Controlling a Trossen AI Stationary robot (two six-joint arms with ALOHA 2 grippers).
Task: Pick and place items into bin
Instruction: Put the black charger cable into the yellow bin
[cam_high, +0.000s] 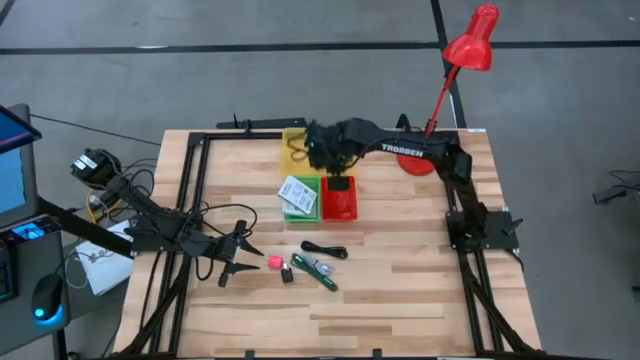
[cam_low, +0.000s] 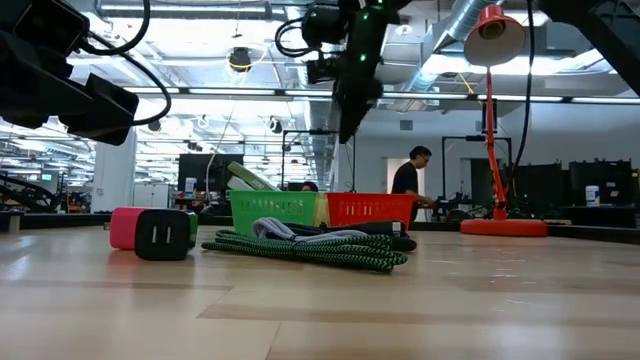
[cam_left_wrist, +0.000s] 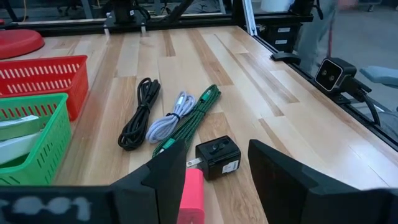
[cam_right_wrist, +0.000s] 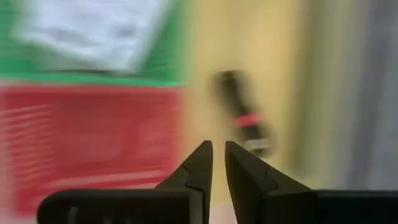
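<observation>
Right, a pale wood-plank table (cam_high: 400, 290) framed in black rails sits on a grey floor, and beyond it the low view takes in an open workshop with ceiling ducts and a person (cam_low: 407, 185) standing far back. A red desk lamp (cam_high: 470, 45) stands at the table's far right corner. Three bins sit together near the far middle: a yellow bin (cam_high: 293, 152), a green bin (cam_high: 300, 199) holding white printed packets (cam_high: 297, 193), and a red bin (cam_high: 339, 200) just beside the green. On the bare wood nearer the front I count three cables: a black cable (cam_left_wrist: 138, 113), a white-grey cable (cam_left_wrist: 169, 117) and a green braided cable (cam_left_wrist: 189, 124), lying side by side, the green and grey touching. Two chargers sit close by: a black charger (cam_left_wrist: 218, 158) and a pink charger (cam_left_wrist: 192, 195), right next to each other. The left gripper (cam_high: 240, 255) hangs just beside those chargers, fingers partly open and empty. The right gripper (cam_right_wrist: 214, 165) is up over the bins, fingers drawn to a narrow slit with nothing between them. Below it, on the yellow bin floor, lies a blurred dark item with a red band (cam_right_wrist: 245, 118), possibly a pen-like tool.
</observation>
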